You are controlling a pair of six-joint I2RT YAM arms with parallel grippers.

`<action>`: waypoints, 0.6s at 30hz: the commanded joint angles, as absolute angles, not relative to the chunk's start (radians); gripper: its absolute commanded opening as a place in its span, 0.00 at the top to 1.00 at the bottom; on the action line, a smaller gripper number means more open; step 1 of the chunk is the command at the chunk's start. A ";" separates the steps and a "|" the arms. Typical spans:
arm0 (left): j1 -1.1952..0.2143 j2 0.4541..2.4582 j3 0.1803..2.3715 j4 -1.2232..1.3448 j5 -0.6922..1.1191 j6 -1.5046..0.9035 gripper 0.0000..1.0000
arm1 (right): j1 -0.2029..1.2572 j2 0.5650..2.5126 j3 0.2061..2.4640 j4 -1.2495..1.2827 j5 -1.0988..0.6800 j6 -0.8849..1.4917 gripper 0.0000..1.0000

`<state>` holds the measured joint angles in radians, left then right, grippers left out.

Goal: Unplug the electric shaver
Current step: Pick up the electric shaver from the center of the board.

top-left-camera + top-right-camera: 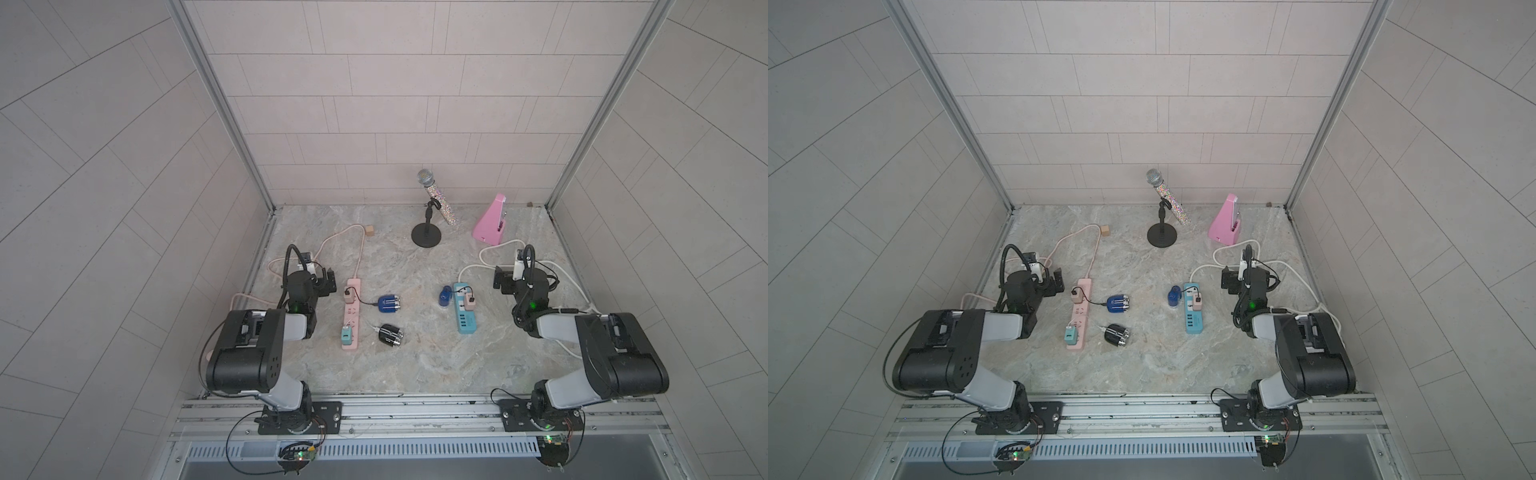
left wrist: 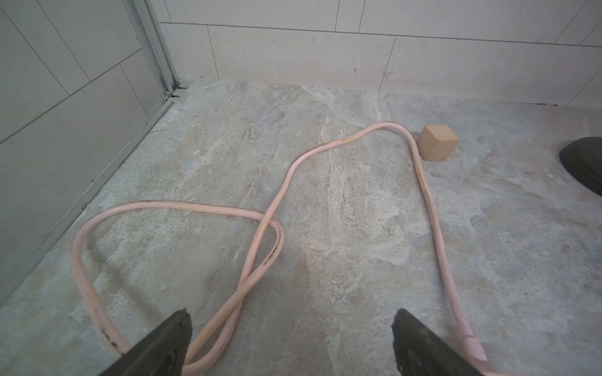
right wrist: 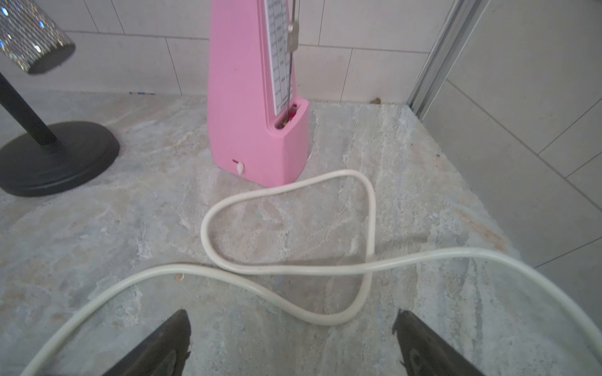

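Observation:
Both top views show three small shavers lying on the marble table. A blue shaver [image 1: 388,304] [image 1: 1118,304] is wired to a tan adapter [image 1: 348,296] on the pink power strip [image 1: 351,316] [image 1: 1077,320]. A black shaver [image 1: 390,335] [image 1: 1116,335] is wired to a teal adapter [image 1: 345,335] on the same strip. Another blue shaver [image 1: 444,296] [image 1: 1174,296] connects to a tan adapter [image 1: 470,302] on the teal strip [image 1: 465,322] [image 1: 1192,322]. My left gripper [image 1: 328,282] [image 2: 291,320] hangs open, left of the pink strip. My right gripper [image 1: 500,282] [image 3: 291,320] hangs open, right of the teal strip. Neither wrist view shows a shaver.
A microphone on a black round stand [image 1: 427,237] and a pink metronome [image 1: 492,220] [image 3: 257,97] stand at the back. A wooden cube [image 1: 369,231] [image 2: 438,146] sits by the looping pink cord [image 2: 430,208]. The white cord [image 3: 293,270] loops under the right gripper.

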<state>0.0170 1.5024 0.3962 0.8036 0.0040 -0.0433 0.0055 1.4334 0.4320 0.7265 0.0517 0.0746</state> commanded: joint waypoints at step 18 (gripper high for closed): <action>-0.242 1.011 0.772 -0.169 -0.023 -0.432 0.00 | 0.630 1.305 1.097 -0.163 -0.052 0.004 0.01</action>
<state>-0.2428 1.0603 0.7506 -0.0105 -0.0444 -0.3176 0.5583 1.2675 1.0870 -0.0280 -0.0555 0.0528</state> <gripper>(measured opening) 0.999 0.996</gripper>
